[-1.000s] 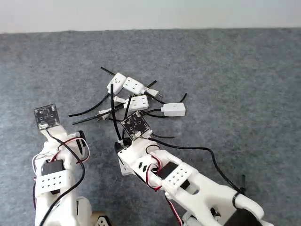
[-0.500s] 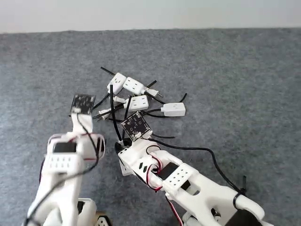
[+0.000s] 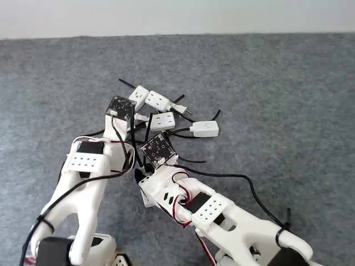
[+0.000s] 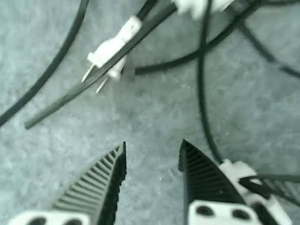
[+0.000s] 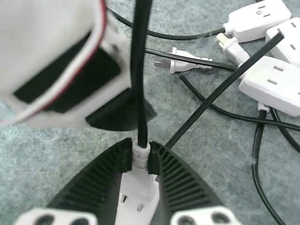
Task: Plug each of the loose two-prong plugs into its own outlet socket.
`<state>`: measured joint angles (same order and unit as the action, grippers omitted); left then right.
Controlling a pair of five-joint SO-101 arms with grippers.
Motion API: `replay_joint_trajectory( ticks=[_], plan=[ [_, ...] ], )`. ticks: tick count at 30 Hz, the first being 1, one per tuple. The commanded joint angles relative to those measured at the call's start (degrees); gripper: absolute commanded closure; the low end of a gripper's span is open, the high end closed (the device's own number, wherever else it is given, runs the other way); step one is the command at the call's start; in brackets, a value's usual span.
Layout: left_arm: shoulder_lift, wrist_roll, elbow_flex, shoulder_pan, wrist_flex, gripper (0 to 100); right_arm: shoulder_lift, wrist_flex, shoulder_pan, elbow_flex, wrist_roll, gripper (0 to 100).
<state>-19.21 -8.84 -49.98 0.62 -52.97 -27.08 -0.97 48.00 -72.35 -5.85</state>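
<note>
A loose white two-prong plug lies on the grey carpet with a black cord across it. My left gripper hangs open just short of it, nothing between its fingers. My right gripper is shut on another white plug, whose black cord runs up and away from the fingers. The loose plug lies beyond it, near white outlet sockets. In the high view the sockets cluster mid-table among tangled cords, with one more socket to their right.
The left arm leans in close beside the right arm, and its body looms right next to my right gripper. Black cords cross the carpet around the sockets. Open carpet lies to the right and far back.
The left arm has swung from the left side of the table in toward the cluster of sockets. The right arm has kept still with its plug.
</note>
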Motion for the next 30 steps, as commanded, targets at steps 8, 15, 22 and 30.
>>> replay_joint_trajectory(
  ticks=[8,15,22,30],
  plan=[
    [-13.2,-4.0,-6.5,2.5,-2.5,83,-3.1,-6.6,1.3,1.3,1.0,99.1],
    [-22.7,-3.9,-14.5,0.0,-2.6,83,-9.4,-14.1,0.8,-0.2,1.0,99.1],
    [-30.7,-3.7,-19.1,-4.6,-7.8,83,-14.3,-14.3,0.1,-4.2,6.2,99.1],
    [-31.0,2.3,-20.4,-7.0,-9.2,83,-28.2,-20.4,0.3,-10.9,6.9,99.1]
  ],
)
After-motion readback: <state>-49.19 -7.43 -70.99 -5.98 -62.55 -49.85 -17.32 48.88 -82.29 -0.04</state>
